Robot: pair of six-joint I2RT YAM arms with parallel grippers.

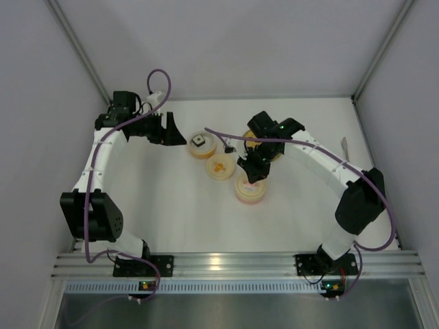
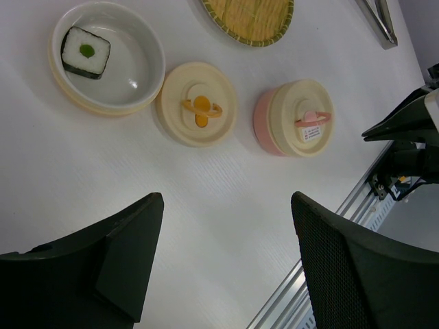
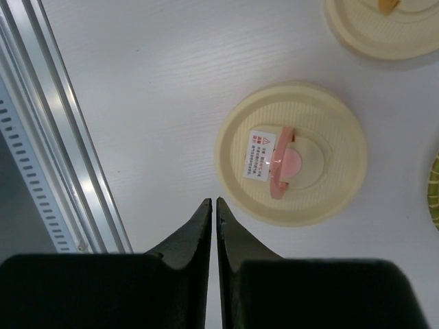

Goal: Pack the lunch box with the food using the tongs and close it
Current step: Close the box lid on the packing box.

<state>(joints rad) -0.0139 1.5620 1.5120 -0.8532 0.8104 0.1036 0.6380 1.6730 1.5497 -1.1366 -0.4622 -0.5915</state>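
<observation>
White table (image 1: 171,219) between pale grey walls (image 1: 41,103)

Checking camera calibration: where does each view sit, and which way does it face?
Top: above and behind the bases, looking down on the table; left arm and right arm show.
Left wrist: faces down at the bowl and pink-handled lid; open left gripper below.
Right wrist: straight down on that lid; shut right gripper.
Shared: all see that lid.

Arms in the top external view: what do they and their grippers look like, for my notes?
Both the left arm and right arm have white links with black joint housings and black bases. A purple cable loops along each. A small green light glows near the right wrist. The left gripper and right gripper have matte black, wedge-shaped fingers.
</observation>
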